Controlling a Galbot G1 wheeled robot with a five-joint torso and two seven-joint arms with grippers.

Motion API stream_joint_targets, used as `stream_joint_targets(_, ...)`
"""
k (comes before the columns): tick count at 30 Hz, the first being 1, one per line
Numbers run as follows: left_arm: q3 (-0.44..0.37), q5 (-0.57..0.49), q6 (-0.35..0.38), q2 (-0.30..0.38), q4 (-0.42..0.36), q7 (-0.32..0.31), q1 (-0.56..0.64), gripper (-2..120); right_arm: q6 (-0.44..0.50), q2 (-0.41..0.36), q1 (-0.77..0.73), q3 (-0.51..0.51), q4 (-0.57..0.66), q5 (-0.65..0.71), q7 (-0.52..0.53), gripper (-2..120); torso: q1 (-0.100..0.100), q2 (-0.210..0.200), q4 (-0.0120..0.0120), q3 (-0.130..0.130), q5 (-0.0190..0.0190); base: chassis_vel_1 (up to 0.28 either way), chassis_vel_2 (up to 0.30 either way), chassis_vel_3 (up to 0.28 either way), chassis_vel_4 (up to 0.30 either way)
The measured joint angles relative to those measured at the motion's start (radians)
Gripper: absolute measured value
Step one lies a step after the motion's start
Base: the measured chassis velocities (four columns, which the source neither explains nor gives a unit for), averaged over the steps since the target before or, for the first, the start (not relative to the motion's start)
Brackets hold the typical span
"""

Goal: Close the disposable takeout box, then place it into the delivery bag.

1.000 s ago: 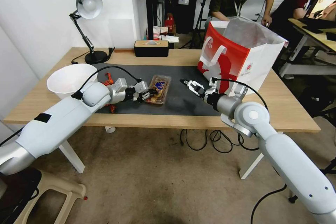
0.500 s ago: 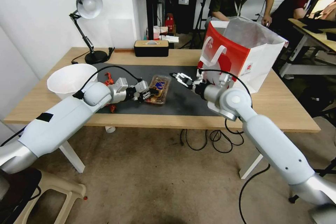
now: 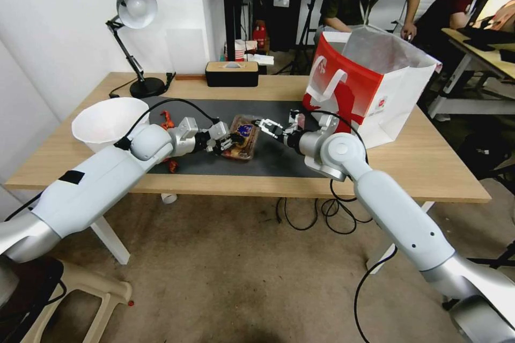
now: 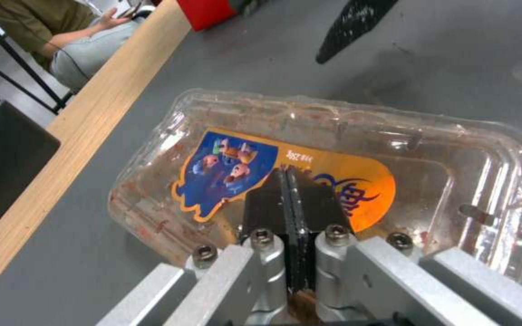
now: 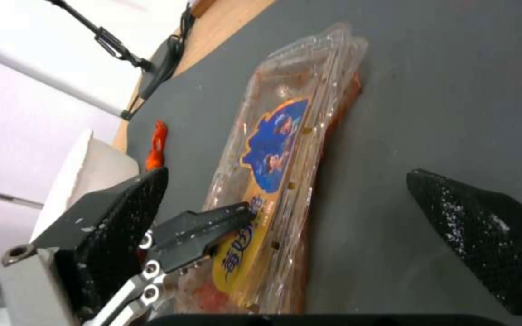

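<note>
Two grippers meet over one box, low on the black mat (image 3: 284,158) near the table's front edge. From the head camera, the left gripper (image 3: 232,142) comes in from eight o'clock; its fingers are pressed flat together, tips resting on the labelled lid of the disposable takeout box (image 3: 242,136), holding it down rather than pinching it. The left wrist view shows those closed fingers (image 4: 288,199) lying on the orange and blue sticker, with the lid already folded over the base. The right gripper (image 3: 266,127) reaches from four o'clock, its fingers spread wide and its tips just beside the box's right edge; in the right wrist view the box sits between the two black pads (image 5: 116,213), neither one touching it.

Judging from this, the closing step looks finished or nearly so, and the pick-up is in hand. The next move calls for the right gripper to close on the thin plastic rim without popping the lid, while the left lets go.

Farther back, at two o'clock from the box, the delivery bag (image 3: 348,91) stands upright with its mouth open, well apart from the box. At ten o'clock sits a white bowl (image 3: 107,120).
</note>
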Motion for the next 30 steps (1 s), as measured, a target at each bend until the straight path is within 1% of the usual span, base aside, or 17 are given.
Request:
stream_joint_targets(18,0.004,-0.002,-0.006,-0.009,0.008,0.003,-0.007,0,-0.01,0.1,0.046,-0.011,-0.085,-0.016,0.028,100,0.0,0.0,0.0002,0.0,0.0,0.0,0.0,0.0,0.0)
stream_joint_targets(29,0.009,-0.007,-0.011,-0.018,0.019,0.004,-0.015,0,-0.016,0.129,0.066,-0.014,-0.132,-0.013,0.033,100,0.0,0.0,0.0001,0.0,0.0,0.0,0.0,0.0,0.0)
stream_joint_targets(30,0.01,-0.008,-0.012,-0.021,0.021,0.004,-0.016,0,-0.019,0.133,0.066,-0.013,-0.137,-0.012,0.034,98,0.0,0.0,0.0001,0.0,0.0001,0.0,0.0,0.0,0.0)
